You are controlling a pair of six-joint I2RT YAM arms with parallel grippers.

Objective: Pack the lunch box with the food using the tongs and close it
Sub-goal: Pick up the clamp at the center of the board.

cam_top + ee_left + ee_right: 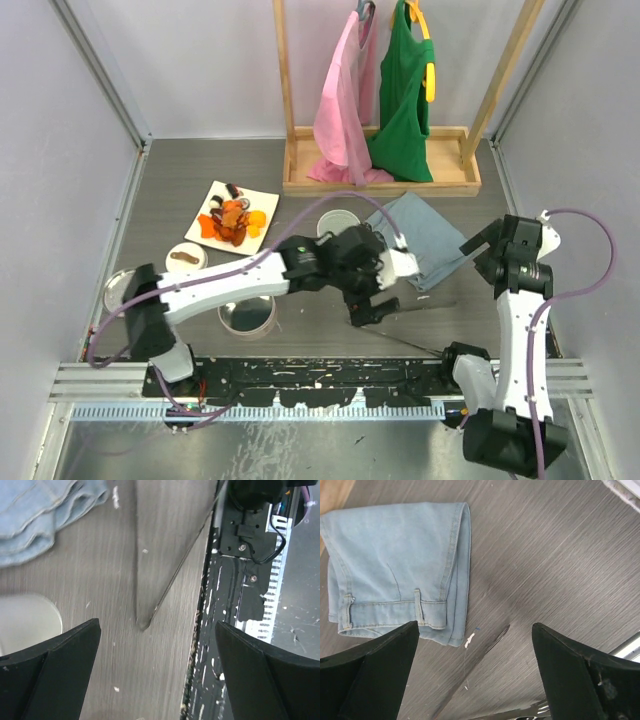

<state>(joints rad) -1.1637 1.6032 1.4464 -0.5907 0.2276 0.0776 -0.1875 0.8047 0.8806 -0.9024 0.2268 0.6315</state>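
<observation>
1. Beside the folded jeans [420, 240], on their near side, the tongs [425, 307] are lying flat on the table [180, 170]. The left end effector [367, 312] is hovering by them, and the right end effector [482, 250] is hanging just right of the jeans. The food [232, 218] is sitting on a plate [262, 202] well left of the jeans.
2. Left wrist: the left end effector [157, 630] is gaping wide, gripping nothing. The tongs' [143, 620] joined end is lying just beyond its fingertips, near the jeans [35, 515].
3. Right wrist: the right end effector [475, 627] is gaping wide and empty, with the tongs [490, 642] lying just beside the jeans [395, 565].
</observation>
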